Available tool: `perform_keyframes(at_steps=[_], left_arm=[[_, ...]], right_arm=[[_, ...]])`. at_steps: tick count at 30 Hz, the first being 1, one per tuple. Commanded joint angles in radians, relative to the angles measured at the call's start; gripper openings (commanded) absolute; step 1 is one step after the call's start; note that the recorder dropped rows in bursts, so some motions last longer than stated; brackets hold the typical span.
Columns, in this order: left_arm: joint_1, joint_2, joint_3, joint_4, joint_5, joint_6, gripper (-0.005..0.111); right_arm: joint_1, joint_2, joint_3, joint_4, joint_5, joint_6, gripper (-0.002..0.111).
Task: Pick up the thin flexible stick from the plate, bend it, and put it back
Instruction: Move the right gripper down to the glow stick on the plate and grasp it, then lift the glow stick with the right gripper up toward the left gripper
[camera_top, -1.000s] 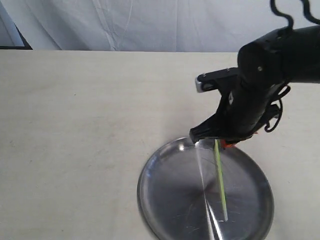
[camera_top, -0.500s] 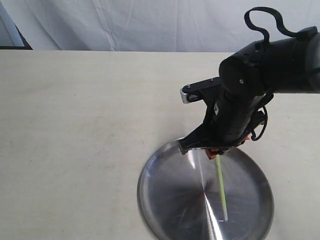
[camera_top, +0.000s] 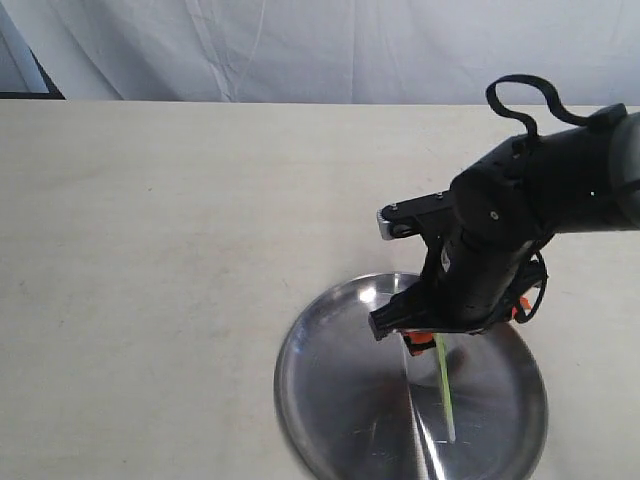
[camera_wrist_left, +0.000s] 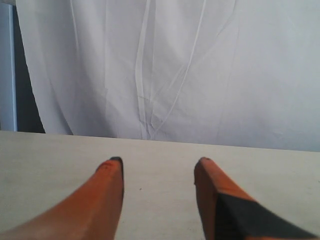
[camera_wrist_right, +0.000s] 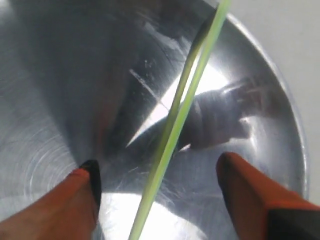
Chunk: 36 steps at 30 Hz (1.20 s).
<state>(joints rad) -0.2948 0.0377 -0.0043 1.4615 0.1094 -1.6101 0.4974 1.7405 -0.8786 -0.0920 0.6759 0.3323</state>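
No text, label, brand or number can be read anywhere.

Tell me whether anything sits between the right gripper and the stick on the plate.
Nothing visible does. The right gripper is open over the plate, and the thin flexible stick lies in the gap between its orange fingers, with only bare metal around it.

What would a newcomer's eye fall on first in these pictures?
First, the black arm at the right of the exterior view, with its orange-tipped right gripper open and low over the shiny silver plate. Next, the thin yellow-green stick, which lies on the plate and runs between the spread fingers without touching them.
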Motion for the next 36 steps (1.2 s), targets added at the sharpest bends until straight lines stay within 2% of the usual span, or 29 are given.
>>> perform_keyframes(at_steps=[1, 11, 13, 18, 26, 36], left_arm=[[-0.005, -0.002, 0.004, 0.002, -0.001, -0.002, 0.045], [-0.005, -0.002, 0.004, 0.002, -0.001, -0.002, 0.045], [-0.005, -0.002, 0.004, 0.002, -0.001, -0.002, 0.045], [-0.005, -0.002, 0.004, 0.002, -0.001, -0.002, 0.045], [-0.005, -0.002, 0.004, 0.002, -0.001, -0.002, 0.045], [-0.005, -0.002, 0.004, 0.002, -0.001, -0.002, 0.045]], right_arm=[[0.002, -0.001, 0.029, -0.013, -0.075, 0.009, 0.065], [0.002, 0.09, 0.029, -0.038, -0.126, 0.063, 0.062], [0.002, 0.115, 0.029, -0.038, -0.131, 0.063, 0.051], [0.002, 0.149, 0.029, -0.038, -0.134, 0.063, -0.001], [0.002, 0.104, 0.029, -0.036, -0.101, 0.023, -0.001], [0.002, -0.242, 0.029, 0.006, -0.089, -0.056, -0.001]])
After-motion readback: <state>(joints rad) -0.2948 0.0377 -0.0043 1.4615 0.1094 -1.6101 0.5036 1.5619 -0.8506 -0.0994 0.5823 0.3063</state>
